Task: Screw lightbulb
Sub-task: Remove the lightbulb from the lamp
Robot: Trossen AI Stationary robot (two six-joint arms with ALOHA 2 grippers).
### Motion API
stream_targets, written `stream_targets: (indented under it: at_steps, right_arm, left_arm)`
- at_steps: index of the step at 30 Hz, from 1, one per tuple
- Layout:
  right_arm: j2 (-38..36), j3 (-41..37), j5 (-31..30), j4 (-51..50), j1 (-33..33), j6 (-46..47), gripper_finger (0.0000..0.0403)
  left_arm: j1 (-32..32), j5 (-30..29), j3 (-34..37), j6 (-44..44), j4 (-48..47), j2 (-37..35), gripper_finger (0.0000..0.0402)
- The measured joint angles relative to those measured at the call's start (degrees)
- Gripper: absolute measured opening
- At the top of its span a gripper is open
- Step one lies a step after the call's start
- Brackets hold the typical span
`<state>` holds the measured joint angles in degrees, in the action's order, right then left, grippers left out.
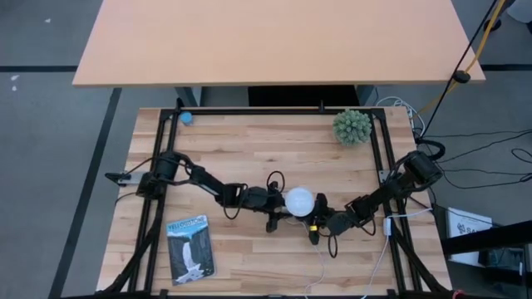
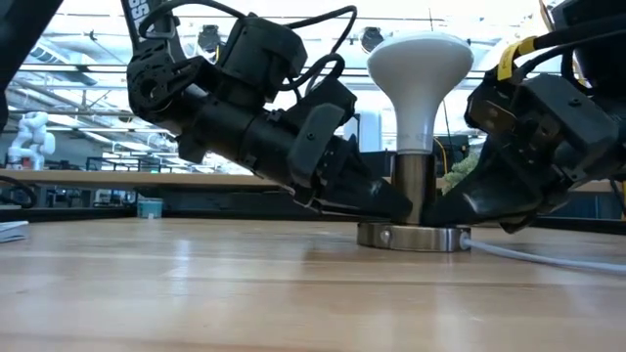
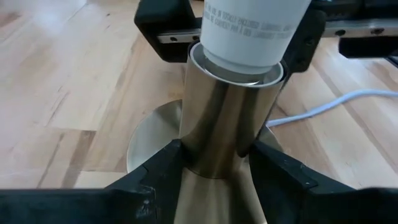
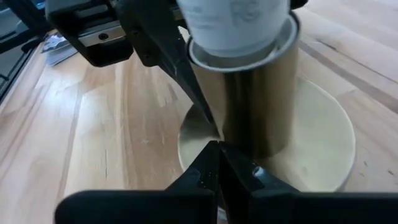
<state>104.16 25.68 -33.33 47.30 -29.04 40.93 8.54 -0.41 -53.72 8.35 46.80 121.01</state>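
The white frosted lightbulb [image 1: 299,200] stands upright with its neck [image 3: 249,31] in the shiny metal socket tube [image 2: 414,186]. The tube rises from a round metal base disc [image 2: 391,238] that lies flat on the wooden table. My left gripper [image 1: 281,208] comes from the table's left and grips the tube low down. My right gripper [image 1: 317,218] comes from the right. It is shut, with its tips [image 4: 217,149] at the foot of the tube above the disc. My left gripper pinches the socket tube's lower part [image 3: 214,146] between its two fingers, one on each side [image 3: 165,165]. The fingers come in almost level from the table's left, slanting slightly down. The tube stands upright, its base disc flat on the table. My right gripper's shut fingertips [image 4: 208,163] meet the foot of the tube [image 4: 249,140] from the table's right, slanting down, just above the base disc. Whether they press it, I cannot tell.
A white cord [image 1: 320,266] runs from the base toward the near edge. A green spiky ball [image 1: 352,126] sits at the far right, a small blue object [image 1: 186,118] at the far left, and a booklet [image 1: 190,247] at the near left.
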Motion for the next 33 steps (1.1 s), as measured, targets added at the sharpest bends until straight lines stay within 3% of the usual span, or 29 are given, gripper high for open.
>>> stream_targets:
  at_steps: [8,12,17,22,27,33]
  right_arm:
    - [-1.3,0.0,4.9,-0.3,0.8,-1.2,0.0000]
    - [-5.1,0.1,8.4,-6.1,0.6,-0.7,0.0000]
    - [-10.3,0.1,7.3,-15.9,0.7,1.5,0.0000]
    - [-10.9,0.1,3.0,-18.1,0.6,1.5,0.0000]
    - [-7.6,0.1,1.3,-15.7,1.6,1.1,0.0000]
    - [-0.9,0.3,1.8,-2.5,2.9,-6.3,0.0000]
  left_arm:
    - [-1.3,0.7,-0.4,0.6,-1.3,0.0,0.0179]
    - [-1.9,0.4,-0.5,0.8,-2.2,-0.1,0.0178]
    - [-1.8,0.1,-0.5,0.7,-3.1,-0.1,0.0178]
    - [-1.8,0.1,-0.4,0.6,-3.4,-0.1,0.0178]
    - [-1.8,0.1,-0.3,0.4,-3.3,-0.1,0.0178]
    - [-2.1,0.0,-0.1,-0.2,-1.2,0.4,0.0179]
